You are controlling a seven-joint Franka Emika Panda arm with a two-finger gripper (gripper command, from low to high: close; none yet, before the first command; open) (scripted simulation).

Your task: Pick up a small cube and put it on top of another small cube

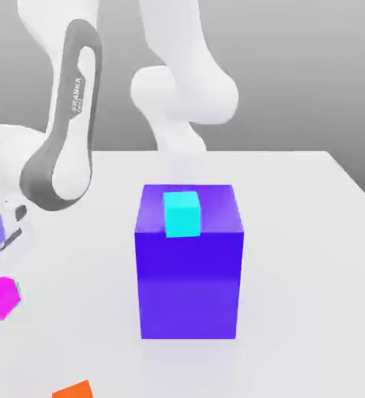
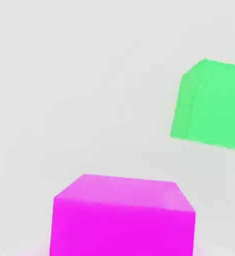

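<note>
Item: small magenta cube (image 2: pixel 122 215), directly beneath my hand, green cube (image 2: pixel 209 105) just beside it. Jaw state: cannot tell.

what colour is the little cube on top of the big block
Cyan little cube on the blue-purple block, clearest in exterior view.

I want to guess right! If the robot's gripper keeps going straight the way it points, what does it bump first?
Probably the small magenta cube, which sits closest in the hand view. The green cube lies off to one side, so likely missed, though depth is hard to judge.

Big blue block (image 1: pixel 189 284) w/ cyan cube (image 1: pixel 182 214) atop, orange cube (image 1: pixel 74 390), green cube (image 2: pixel 212 105)
</note>
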